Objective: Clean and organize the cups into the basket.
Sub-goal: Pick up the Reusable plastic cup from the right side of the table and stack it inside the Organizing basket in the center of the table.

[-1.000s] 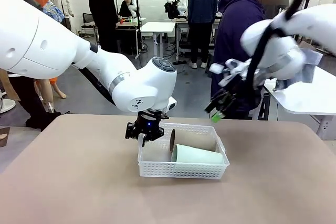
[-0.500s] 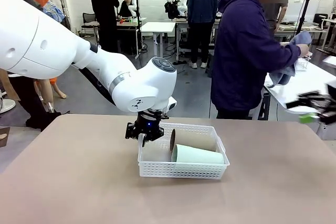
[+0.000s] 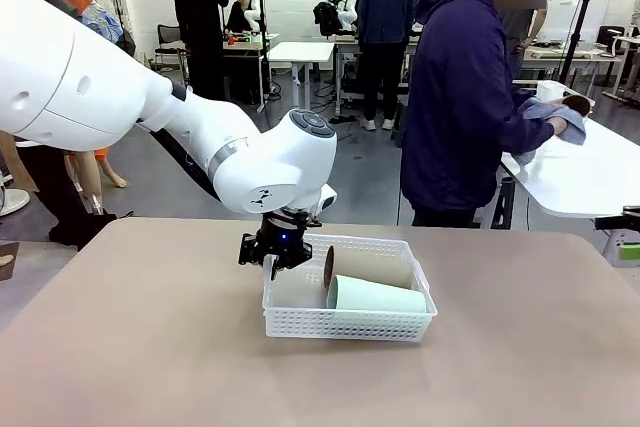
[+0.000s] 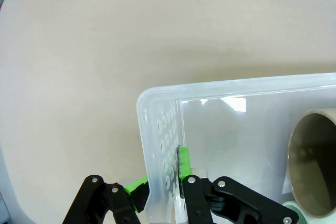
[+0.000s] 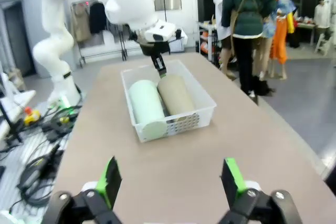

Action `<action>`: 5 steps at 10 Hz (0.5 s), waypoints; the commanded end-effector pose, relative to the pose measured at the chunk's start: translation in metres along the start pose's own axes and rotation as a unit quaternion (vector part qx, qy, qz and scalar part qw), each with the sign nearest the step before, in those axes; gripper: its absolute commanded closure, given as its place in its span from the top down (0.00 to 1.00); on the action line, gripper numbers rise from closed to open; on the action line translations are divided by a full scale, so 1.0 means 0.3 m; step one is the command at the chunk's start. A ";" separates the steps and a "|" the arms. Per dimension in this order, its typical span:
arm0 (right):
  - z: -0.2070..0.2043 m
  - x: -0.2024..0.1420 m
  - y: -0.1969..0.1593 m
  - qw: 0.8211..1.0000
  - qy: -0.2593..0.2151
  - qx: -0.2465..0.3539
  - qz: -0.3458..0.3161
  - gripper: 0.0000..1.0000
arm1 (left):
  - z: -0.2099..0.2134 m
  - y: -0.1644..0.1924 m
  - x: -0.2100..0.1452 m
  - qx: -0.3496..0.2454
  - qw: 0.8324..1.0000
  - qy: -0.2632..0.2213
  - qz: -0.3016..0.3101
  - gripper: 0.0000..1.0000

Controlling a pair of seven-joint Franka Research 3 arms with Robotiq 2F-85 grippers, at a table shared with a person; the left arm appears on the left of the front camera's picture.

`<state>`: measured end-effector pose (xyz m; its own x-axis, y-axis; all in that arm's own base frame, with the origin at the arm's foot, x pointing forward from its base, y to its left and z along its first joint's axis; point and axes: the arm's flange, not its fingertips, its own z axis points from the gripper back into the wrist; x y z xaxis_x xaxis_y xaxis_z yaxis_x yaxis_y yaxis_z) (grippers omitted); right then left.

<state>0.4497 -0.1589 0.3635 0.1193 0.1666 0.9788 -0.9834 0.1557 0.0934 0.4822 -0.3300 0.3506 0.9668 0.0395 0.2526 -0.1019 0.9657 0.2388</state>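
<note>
While the tan cup and the mint cup lie side by side in the basket, the left gripper stays pinched on its end wall, a finger on each side. The right gripper has swung clear, fingers wide and empty, with the basket well ahead of them, likely free for another cup.

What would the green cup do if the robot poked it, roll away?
Probably not far. The green cup lies on its side, so it could roll, but the tan cup beside it and the basket wall hem it in. It is tapered, so in the open it would likely curve rather than roll straight.
</note>
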 end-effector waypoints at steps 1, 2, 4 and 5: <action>0.012 0.030 0.038 1.000 0.016 -0.005 0.008 1.00 | -0.003 0.003 -0.003 0.001 1.000 0.001 0.001 0.00; 0.012 0.030 0.038 1.000 0.016 -0.005 0.008 1.00 | -0.003 0.003 -0.003 0.001 1.000 0.001 0.001 0.00; 0.012 0.030 0.038 1.000 0.016 -0.005 0.008 1.00 | -0.003 0.003 -0.003 0.001 1.000 0.001 0.001 0.00; 0.012 0.030 0.038 1.000 0.016 -0.005 0.008 1.00 | -0.003 0.003 -0.003 0.001 1.000 0.001 0.001 0.00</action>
<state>0.4463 -0.1616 0.3771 0.0961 0.1830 0.9784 -0.9853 0.1572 0.0673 0.4822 -0.3300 0.3505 0.9668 0.0395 0.2525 -0.1018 0.9657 0.2388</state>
